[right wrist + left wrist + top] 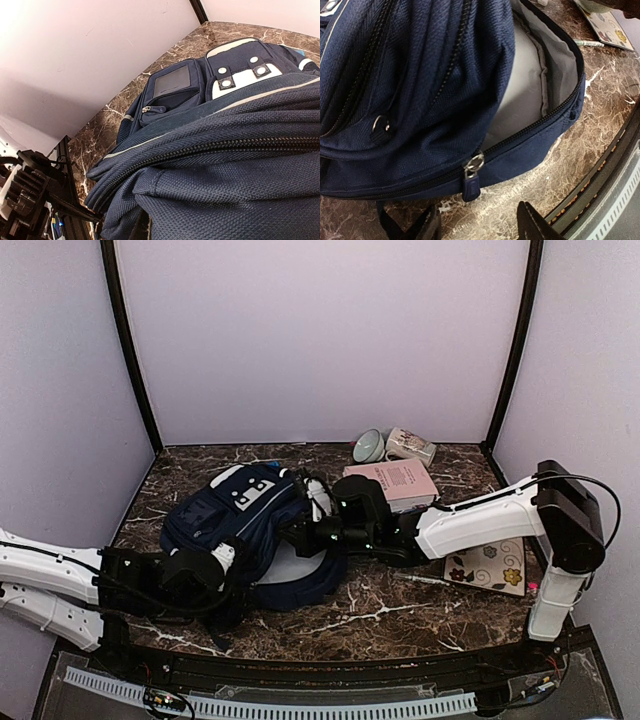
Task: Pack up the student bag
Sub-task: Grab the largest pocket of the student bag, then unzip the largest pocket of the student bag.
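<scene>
Marble bench [400, 615]; student bag [230, 510] looks floppy, I'd grab its zip rim. Right gripper [300, 530] pinches flap, left gripper [480, 220] parted, empty.

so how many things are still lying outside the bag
5: bowl and mug at the back, pink book in front of them, floral notebook and pen near right. The bag may hide others.

On brown marbled tabletop [380, 615], at the back: pale green bowl [368, 446] tipped on its side, just beside a white patterned cup [411, 446] lying down. In front of these, a flat pink box [392, 483]. Toward the right edge, a flower-printed card [487, 566], a thin pen [425, 581] lying just beside its left edge.
</scene>
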You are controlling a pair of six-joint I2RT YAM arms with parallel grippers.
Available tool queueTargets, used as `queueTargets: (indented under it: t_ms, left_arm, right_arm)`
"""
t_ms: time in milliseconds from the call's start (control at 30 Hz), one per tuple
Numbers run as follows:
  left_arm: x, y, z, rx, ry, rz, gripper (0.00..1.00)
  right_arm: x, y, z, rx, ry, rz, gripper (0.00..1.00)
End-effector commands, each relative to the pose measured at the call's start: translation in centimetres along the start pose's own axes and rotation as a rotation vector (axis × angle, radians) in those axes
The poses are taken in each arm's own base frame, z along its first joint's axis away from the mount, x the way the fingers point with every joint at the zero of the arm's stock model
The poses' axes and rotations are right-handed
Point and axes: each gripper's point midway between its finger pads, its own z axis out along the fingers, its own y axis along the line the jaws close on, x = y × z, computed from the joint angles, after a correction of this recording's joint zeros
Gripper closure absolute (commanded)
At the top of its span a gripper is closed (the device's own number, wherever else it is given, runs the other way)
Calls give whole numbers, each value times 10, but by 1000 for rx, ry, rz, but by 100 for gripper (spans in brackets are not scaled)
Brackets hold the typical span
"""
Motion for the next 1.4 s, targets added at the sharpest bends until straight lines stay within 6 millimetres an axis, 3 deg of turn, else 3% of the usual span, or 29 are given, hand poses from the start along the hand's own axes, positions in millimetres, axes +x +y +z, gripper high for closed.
queueTargets:
  t_ms: [0, 333, 533, 667, 900, 1200, 1367]
  left_arm:
    - [3, 14, 8, -81, -22, 1, 48]
    - [1, 19, 30, -180, -24, -9, 65]
    - [-8, 19, 24, -163, -82, -30, 91]
    - [-12, 14, 20, -112, -113, -37, 99]
    - [-12, 19, 14, -112, -130, -41, 100]
    - [-3, 70, -7, -348, -107, -131, 100]
    - [1, 78, -10, -359, -104, -157, 100]
  right_arm:
    - [-37, 13, -1, -42, -110, -5, 100]
    - [-35, 18, -3, -71, -106, 7, 100]
    - [-32, 16, -4, -68, -105, 10, 100]
    - [-30, 15, -3, -73, -103, 16, 100]
    - [-29, 14, -3, -67, -103, 19, 100]
    - [-32, 8, -10, -31, -111, 3, 100]
    - [-36, 1, -16, -8, -121, 1, 100]
